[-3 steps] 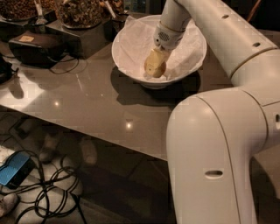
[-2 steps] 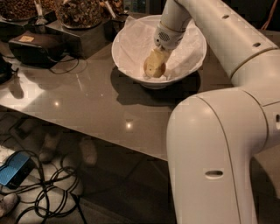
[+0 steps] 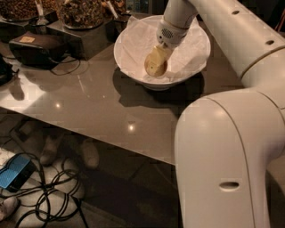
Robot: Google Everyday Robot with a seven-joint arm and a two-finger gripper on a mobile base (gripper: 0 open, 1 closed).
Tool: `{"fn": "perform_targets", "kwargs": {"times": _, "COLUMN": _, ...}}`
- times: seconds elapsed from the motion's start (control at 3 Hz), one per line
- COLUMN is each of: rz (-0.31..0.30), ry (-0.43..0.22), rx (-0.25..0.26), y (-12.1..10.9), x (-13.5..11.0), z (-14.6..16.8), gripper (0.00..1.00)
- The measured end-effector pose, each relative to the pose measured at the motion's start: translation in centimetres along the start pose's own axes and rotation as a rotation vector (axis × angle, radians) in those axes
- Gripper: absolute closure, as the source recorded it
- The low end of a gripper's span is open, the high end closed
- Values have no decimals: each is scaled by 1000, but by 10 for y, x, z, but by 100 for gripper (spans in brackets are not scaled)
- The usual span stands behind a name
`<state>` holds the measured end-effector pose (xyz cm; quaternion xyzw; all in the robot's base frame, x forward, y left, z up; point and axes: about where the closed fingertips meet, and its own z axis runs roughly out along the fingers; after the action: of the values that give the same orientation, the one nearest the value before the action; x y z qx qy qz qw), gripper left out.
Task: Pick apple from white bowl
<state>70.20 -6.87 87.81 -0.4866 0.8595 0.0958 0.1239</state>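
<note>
The large white bowl (image 3: 133, 38), lined with crumpled white paper, stands on the brown table towards the back. My gripper (image 3: 155, 66) reaches down into the bowl from the upper right, with its yellowish tip low over the paper near the bowl's middle. A small rounded yellowish shape sits right at that tip. I cannot tell it apart from the gripper, so the apple does not show clearly on its own. The white arm crosses the bowl's back rim.
Dark containers of brown snacks (image 3: 82, 11) stand at the back left of the bowl. A black device with a cable (image 3: 38, 46) lies on the table's left. The table's front edge (image 3: 89, 138) runs diagonally. Cables and a blue object (image 3: 15, 171) lie on the floor.
</note>
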Motion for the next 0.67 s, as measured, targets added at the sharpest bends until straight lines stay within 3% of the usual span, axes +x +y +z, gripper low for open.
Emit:
{"fn": "perform_targets", "kwargs": {"times": 0.33, "rz": -7, "ry": -36, "rx": 29, "y": 21, "x": -3, "z": -42, "gripper": 100}}
{"fn": "perform_targets", "kwargs": {"times": 0.67, "rz": -66, "ry": -99, "rx": 54, "y": 54, "x": -3, "z": -93, "gripper": 100}}
